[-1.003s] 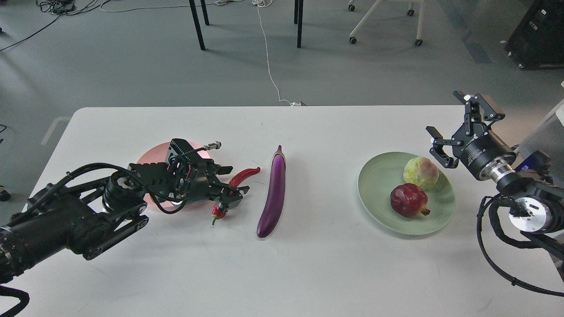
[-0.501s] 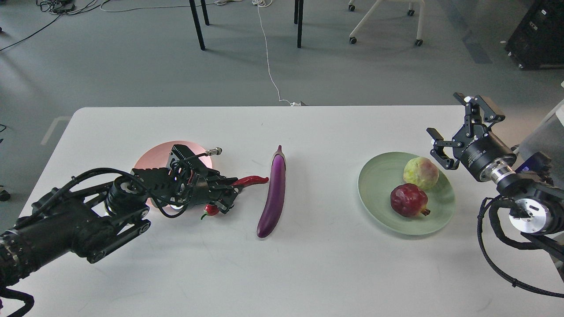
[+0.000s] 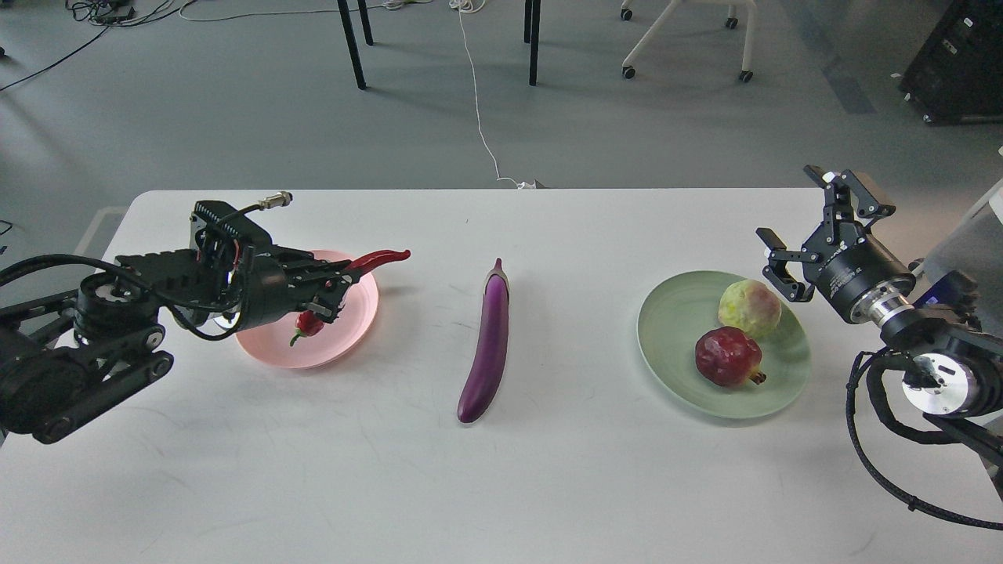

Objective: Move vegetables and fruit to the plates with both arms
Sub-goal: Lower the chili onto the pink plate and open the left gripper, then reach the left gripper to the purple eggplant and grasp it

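**A:** What's in the plates?

**B:** The pale green plate (image 3: 674,376) holds both fruits: the yellow-green fruit (image 3: 750,308) toward its far right rim, and the dark red fruit (image 3: 728,356) just in front of it, the two close together (whether touching, I cannot tell). The pink plate (image 3: 345,337) has nothing lying flat in it; the red chili pepper (image 3: 368,261) hangs above it, its green stem end low over the plate and its tip pointing out past the far right rim.

**A:** And the surface, the room?

**B:** A white tabletop (image 3: 548,486). The purple eggplant (image 3: 487,345) lies on it between the two plates, apart from both, its stem end away from the robot. Beyond the tabletop there is grey floor, black table legs (image 3: 350,43), a white cable (image 3: 475,94) and a wheeled chair base (image 3: 682,39).

**A:** The claws?

**B:** The left claw (image 3: 329,286) is clenched on the chili pepper, gripping it mid-length above the pink plate. The right claw (image 3: 811,223) hovers beside the green plate's far right edge, fingers spread wide, grasping nothing, near the yellow-green fruit but not touching it.
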Motion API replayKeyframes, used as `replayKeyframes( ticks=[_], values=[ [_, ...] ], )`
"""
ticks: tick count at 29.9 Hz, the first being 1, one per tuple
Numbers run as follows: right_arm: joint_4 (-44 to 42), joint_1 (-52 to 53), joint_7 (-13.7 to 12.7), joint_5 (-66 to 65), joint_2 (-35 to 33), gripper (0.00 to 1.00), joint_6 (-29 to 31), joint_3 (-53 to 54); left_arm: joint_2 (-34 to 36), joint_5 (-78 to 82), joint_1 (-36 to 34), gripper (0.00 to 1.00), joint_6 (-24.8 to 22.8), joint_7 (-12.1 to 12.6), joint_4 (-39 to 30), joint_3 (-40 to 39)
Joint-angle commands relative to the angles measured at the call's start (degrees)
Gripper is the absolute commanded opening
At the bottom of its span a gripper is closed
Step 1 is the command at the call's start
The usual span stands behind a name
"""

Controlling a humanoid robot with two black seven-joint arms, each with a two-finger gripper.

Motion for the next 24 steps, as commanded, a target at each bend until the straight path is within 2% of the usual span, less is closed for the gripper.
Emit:
replayKeyframes(
  ticks=[1, 2, 5, 9, 13, 17, 21, 22, 24],
  values=[
    [-0.1, -0.05, 0.0, -0.09, 0.15, 0.97, 0.0, -0.1, 1.1, -0.11, 2.12, 0.24, 1.26, -1.3, 4.76, -0.29],
    [-0.1, 0.03, 0.0, -0.09, 0.24, 0.97, 0.0, -0.11, 1.01, -0.2, 2.56, 0.31, 2.14, -1.39, 5.91, -0.3],
    [-0.01, -0.05, 0.0, -0.09, 0.24, 0.97, 0.0, -0.11, 0.66, -0.9, 2.75, 0.69, 4.26, -1.39, 8.38, -0.03],
    [-0.01, -0.05, 0.0, -0.09, -0.03, 0.97, 0.0, -0.11, -0.39, -3.45, 2.83, 0.96, 4.35, -1.39, 8.38, -0.12],
    [-0.01, -0.05, 0.0, -0.09, -0.11, 0.97, 0.0, -0.11, -1.01, -5.65, 2.13, 0.98, 4.17, -1.21, 6.98, -0.38],
    [-0.01, -0.05, 0.0, -0.09, -0.2, 0.97, 0.0, -0.11, -1.27, -7.05, 1.08, 0.98, 4.0, 0.19, -1.17, -0.74],
    [-0.01, -0.32, 0.0, -0.09, -0.11, 0.97, 0.0, -0.11, -4.86, -7.85, 0.28, 0.98, 2.95, 7.73, -7.25, -0.74],
    [-0.01, -0.32, 0.0, -0.09, -0.11, 0.97, 0.0, -0.11, -6.62, -7.85, 0.28, 0.98, 2.51, 9.14, -7.78, -0.74],
    [-0.01, -0.32, 0.0, -0.09, -0.11, 0.97, 0.0, -0.11, -10.31, -7.93, 0.28, 0.98, 1.98, 10.38, -7.79, -0.47]
  ],
)
